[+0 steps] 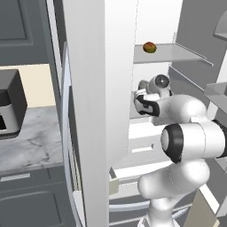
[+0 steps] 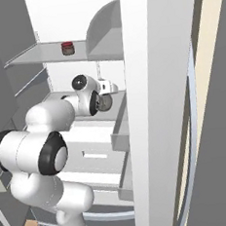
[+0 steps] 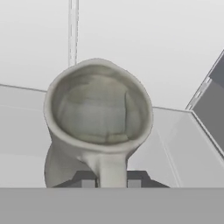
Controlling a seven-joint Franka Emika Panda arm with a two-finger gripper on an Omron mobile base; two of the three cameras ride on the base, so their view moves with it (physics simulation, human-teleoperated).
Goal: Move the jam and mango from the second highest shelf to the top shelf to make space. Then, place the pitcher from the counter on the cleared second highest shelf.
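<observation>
In the hand view my gripper is shut on the side handle of the grey-beige pitcher, whose open mouth faces the camera. The pitcher is tilted over the second highest shelf, a light-grey slab inside the white fridge; whether its base touches the slab I cannot tell. The mango lies on the top shelf. The dark-red jam stands on the same top shelf. My arm reaches into the fridge just below that shelf.
The fridge's open left door stands close on the arm's left, and the open right door with its bins stands on its right. White drawers sit below the arm. A marble counter with a toaster oven lies to the left.
</observation>
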